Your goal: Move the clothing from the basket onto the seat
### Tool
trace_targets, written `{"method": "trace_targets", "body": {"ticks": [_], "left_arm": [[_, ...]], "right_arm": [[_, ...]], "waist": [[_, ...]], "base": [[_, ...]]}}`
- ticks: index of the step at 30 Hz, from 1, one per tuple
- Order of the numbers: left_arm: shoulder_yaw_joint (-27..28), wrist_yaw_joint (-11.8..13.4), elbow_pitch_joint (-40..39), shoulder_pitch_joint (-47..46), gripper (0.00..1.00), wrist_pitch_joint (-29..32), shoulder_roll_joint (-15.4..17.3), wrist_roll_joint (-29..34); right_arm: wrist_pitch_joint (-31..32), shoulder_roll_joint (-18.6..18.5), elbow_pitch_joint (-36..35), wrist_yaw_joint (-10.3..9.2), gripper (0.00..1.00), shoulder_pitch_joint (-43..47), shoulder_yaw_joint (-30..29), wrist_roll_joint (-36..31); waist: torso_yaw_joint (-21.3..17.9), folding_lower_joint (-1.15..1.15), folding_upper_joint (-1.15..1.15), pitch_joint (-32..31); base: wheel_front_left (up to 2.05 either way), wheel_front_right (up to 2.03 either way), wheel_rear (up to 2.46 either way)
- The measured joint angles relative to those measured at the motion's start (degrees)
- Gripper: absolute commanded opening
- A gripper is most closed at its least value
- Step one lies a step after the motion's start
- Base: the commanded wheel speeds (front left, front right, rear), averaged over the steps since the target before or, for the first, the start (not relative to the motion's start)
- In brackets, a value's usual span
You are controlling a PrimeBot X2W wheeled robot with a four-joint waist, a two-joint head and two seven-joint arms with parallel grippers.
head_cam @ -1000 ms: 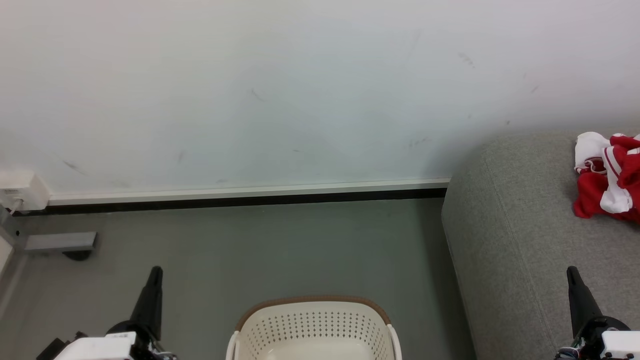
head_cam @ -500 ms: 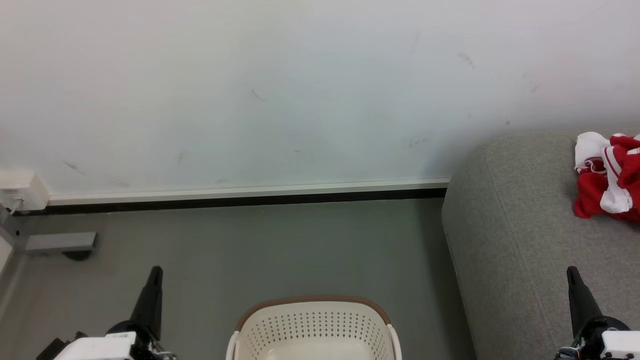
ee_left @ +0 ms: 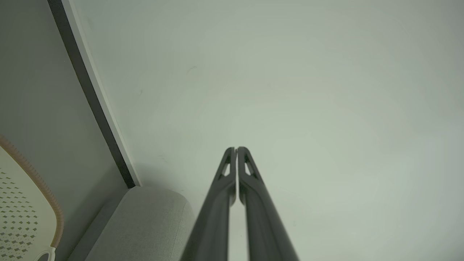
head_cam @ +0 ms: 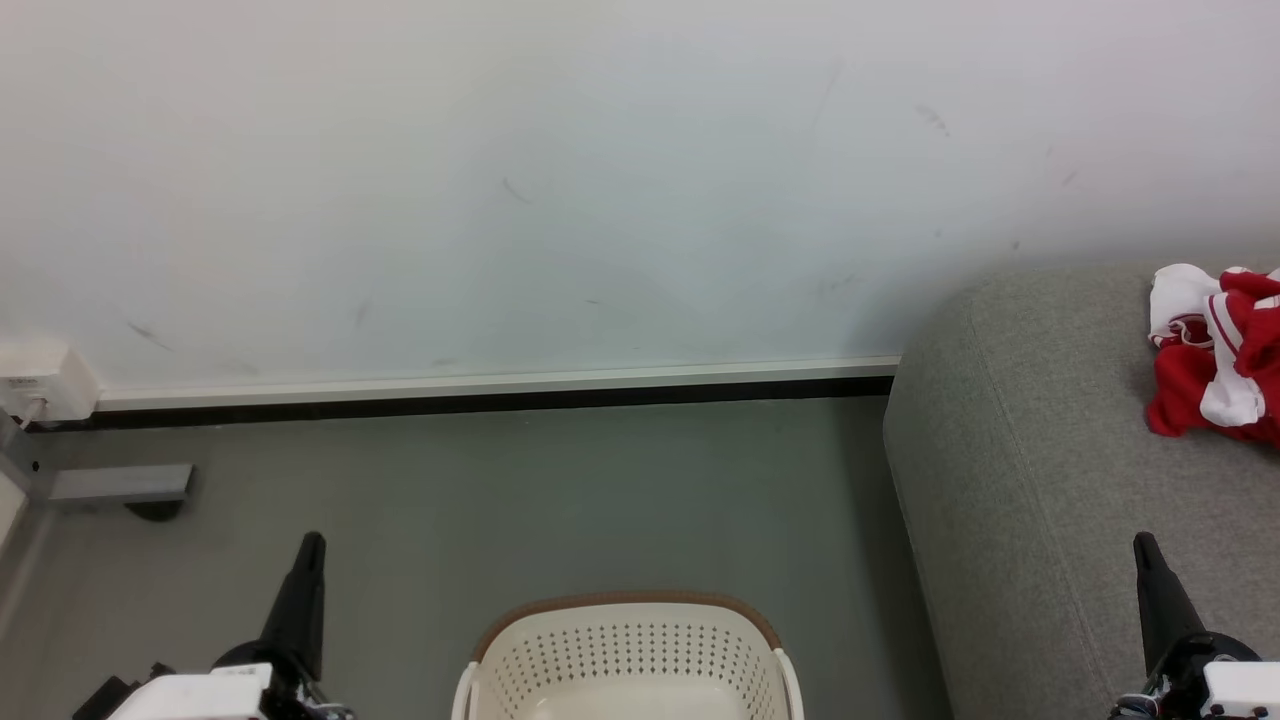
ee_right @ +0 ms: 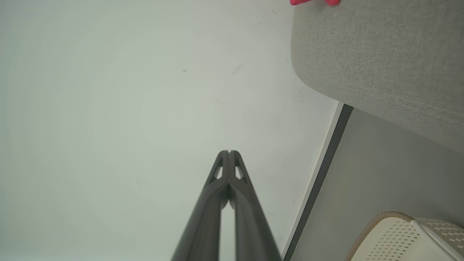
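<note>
Nothing has moved since a second ago: both arms, the basket and the clothing sit where they were, and the head camera has held its place.

In the head view the left gripper rises at the lower left over the floor, and the right gripper rises at the lower right in front of the seat. Their bodies are cut off by the bottom edge. The wrist views show the left gripper and the right gripper each with fingers pressed together at the tips, nothing between them, pointing at the wall.

The basket stands on the floor between the arms, just left of the seat. Its far rim and perforated back wall show; the rest runs off the bottom edge, so what it contains cannot be told. A corner of the basket shows in the left wrist view and another in the right.

The clothing lies crumpled on the seat near the wall, well apart from both grippers, its right part cut off by the frame. In the right wrist view a red sliver of it peeks over the seat at the top edge. The seat runs out of frame too.

A small white box at the far left is too cropped to identify.
</note>
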Motion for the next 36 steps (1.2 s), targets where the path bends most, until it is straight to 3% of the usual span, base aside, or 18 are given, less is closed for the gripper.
{"method": "trace_targets", "body": {"ticks": [36], "left_arm": [[0.00,0.00,0.00,-0.01,0.00,0.00,0.00,0.00]], "right_arm": [[0.00,0.00,0.00,0.00,0.00,-0.01,0.01,0.01]], "waist": [[0.00,-0.01,0.00,0.00]], "base": [[0.00,0.00,0.00]]}}
